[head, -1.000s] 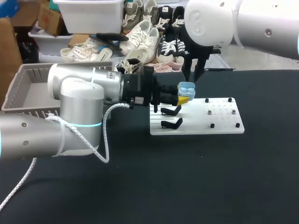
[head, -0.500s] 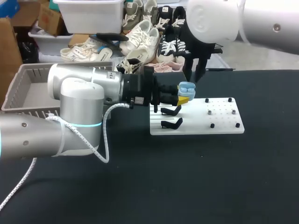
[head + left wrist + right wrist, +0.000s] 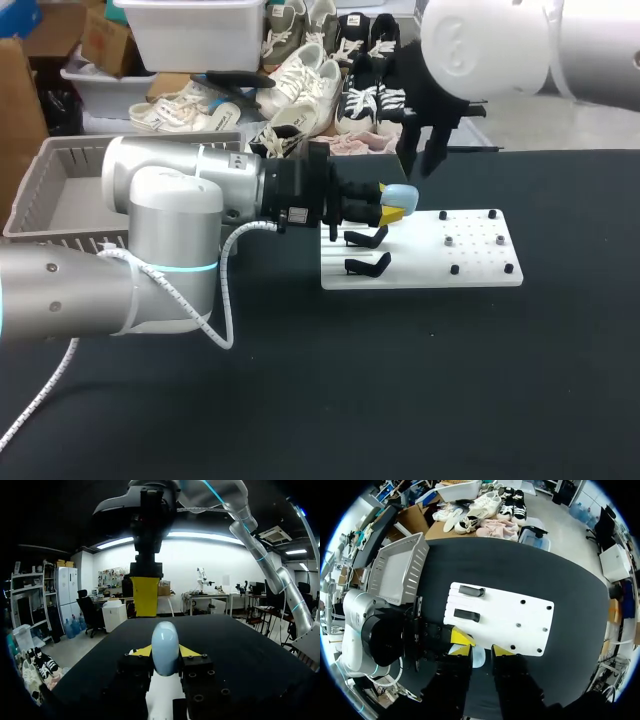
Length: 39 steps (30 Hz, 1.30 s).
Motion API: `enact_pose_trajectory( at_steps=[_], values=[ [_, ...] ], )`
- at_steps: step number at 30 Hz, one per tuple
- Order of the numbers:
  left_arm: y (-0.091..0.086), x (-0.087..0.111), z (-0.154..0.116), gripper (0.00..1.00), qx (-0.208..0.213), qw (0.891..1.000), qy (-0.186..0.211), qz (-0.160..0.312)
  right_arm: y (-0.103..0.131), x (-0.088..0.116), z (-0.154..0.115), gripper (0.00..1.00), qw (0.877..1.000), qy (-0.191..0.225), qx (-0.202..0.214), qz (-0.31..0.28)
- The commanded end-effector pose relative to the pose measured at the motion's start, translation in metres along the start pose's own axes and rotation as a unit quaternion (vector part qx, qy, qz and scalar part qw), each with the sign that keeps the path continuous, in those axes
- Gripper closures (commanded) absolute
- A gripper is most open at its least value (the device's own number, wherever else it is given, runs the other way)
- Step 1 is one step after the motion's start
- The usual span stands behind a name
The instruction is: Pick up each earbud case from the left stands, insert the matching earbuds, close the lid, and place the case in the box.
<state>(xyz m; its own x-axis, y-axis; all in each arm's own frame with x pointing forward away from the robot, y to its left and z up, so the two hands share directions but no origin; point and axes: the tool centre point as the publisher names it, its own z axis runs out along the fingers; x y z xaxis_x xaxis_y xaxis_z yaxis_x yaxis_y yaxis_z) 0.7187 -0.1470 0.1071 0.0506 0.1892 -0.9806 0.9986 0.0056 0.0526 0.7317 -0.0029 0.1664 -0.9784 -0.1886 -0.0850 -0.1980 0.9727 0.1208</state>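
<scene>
A light blue earbud case (image 3: 399, 192) with its lid down is held above the near-left end of the white board (image 3: 470, 262), and my left gripper (image 3: 390, 204) is shut on it. In the left wrist view the case (image 3: 165, 647) stands upright between the yellow fingertips (image 3: 141, 651). My right gripper (image 3: 421, 165) hangs just above and behind the case, nearly shut, with nothing in it. In the right wrist view the case (image 3: 478, 657) shows below the gap of that gripper (image 3: 481, 651). Two black stands (image 3: 367, 238) (image 3: 368, 264) on the board are bare.
A grey slatted basket (image 3: 60, 165) sits at the table's left behind my left arm, which lies across the left half of the table. Small black and silver pegs (image 3: 453, 269) dot the board's right half. The black table (image 3: 400, 380) spreads out in front.
The case's lid has gone from open, with earbuds showing, to down. My right gripper has risen and moved a little right, away from the case. The left arm has kept still.
</scene>
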Motion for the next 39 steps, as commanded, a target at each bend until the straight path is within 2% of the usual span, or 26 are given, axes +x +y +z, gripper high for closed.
enact_pose_trajectory(
  at_steps=[1, 7, 12, 16, 20, 27, 34, 39],
  values=[
    [-0.001, 0.000, 0.000, 1.00, -0.002, 1.000, 0.000, 0.000, -0.010, 0.014, -0.018, 0.77, 0.998, -0.054, -0.006, 0.010],
    [-0.001, 0.000, 0.000, 1.00, -0.002, 1.000, 0.000, 0.000, -0.033, 0.026, -0.034, 0.75, 0.996, -0.078, -0.008, 0.043],
    [0.001, -0.003, -0.019, 1.00, -0.024, 1.000, -0.003, 0.014, -0.058, 0.042, -0.028, 0.75, 0.993, -0.071, -0.029, 0.086],
    [0.000, 0.001, -0.052, 1.00, -0.066, 0.998, -0.003, 0.017, -0.074, 0.054, -0.011, 0.76, 0.991, -0.045, -0.032, 0.120],
    [-0.004, 0.000, -0.097, 1.00, -0.112, 0.993, 0.017, 0.017, -0.087, 0.066, -0.001, 0.76, 0.988, -0.031, -0.034, 0.148],
    [-0.017, -0.015, -0.161, 1.00, -0.185, 0.981, 0.058, 0.024, -0.097, 0.077, 0.002, 0.77, 0.984, -0.025, -0.036, 0.175],
    [-0.023, -0.010, -0.220, 1.00, -0.231, 0.968, 0.096, 0.010, -0.101, 0.079, 0.004, 0.78, 0.981, -0.021, -0.036, 0.188],
    [-0.020, -0.006, -0.242, 1.00, -0.250, 0.962, 0.112, 0.003, -0.098, 0.075, 0.006, 0.78, 0.981, -0.018, -0.035, 0.192]
  ],
)
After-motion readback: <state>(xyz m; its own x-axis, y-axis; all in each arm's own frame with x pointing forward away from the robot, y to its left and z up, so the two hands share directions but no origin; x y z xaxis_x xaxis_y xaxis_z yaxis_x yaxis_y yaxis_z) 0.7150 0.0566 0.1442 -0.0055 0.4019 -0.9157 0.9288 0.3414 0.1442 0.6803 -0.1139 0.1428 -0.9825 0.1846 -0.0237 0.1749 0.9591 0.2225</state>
